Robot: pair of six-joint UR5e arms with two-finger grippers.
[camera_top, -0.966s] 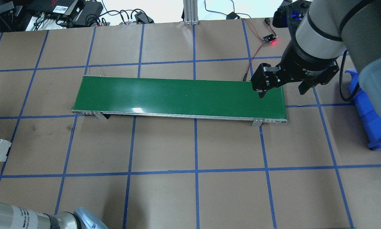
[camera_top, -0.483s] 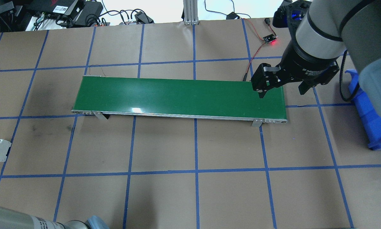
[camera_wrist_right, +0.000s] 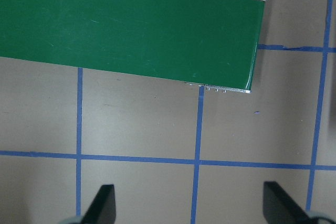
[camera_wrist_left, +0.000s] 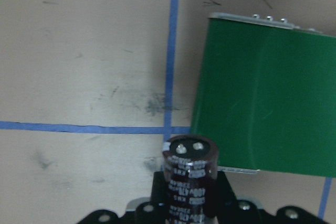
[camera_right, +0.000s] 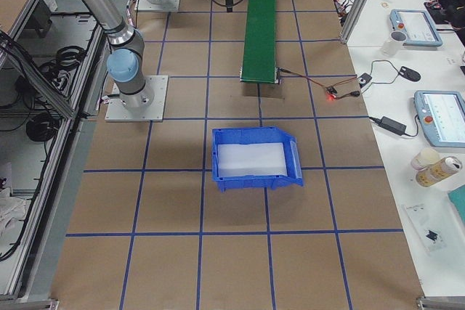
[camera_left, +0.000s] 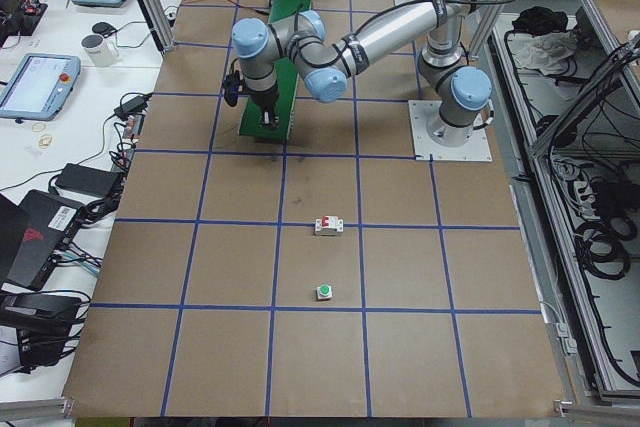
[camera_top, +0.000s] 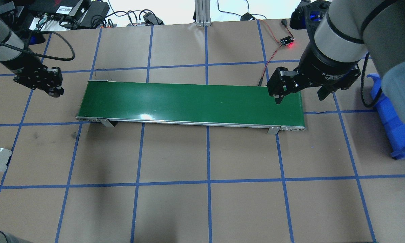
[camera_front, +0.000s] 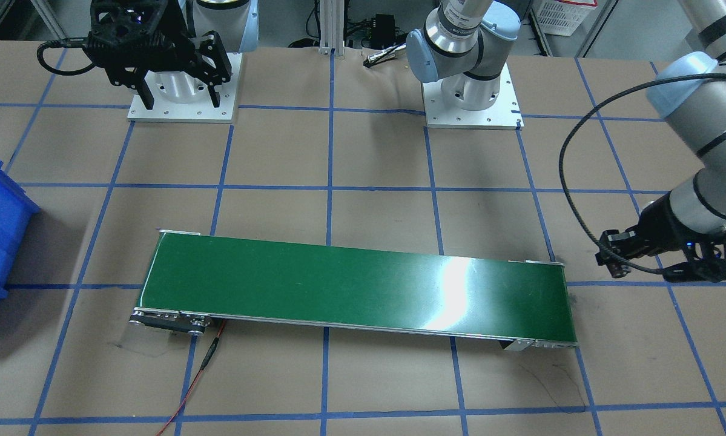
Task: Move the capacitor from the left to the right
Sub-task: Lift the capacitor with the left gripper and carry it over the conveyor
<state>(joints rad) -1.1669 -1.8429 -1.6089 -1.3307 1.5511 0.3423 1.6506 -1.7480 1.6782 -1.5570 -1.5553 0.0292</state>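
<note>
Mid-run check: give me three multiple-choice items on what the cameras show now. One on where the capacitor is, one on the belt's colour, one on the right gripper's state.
1. Where is the capacitor?
A. lying on the belt
B. in the left gripper
C. in the bin

2. What colour is the belt?
A. red
B. green
C. yellow

3. How is the right gripper?
A. shut on the capacitor
B. shut on nothing
C. open

Answers:
1 B: the left wrist view shows the capacitor clamped level in the left gripper, over the table beside the belt's end.
2 B: the belt is green in every view.
3 C: in the right wrist view its fingers stand wide apart with nothing between them.
</note>
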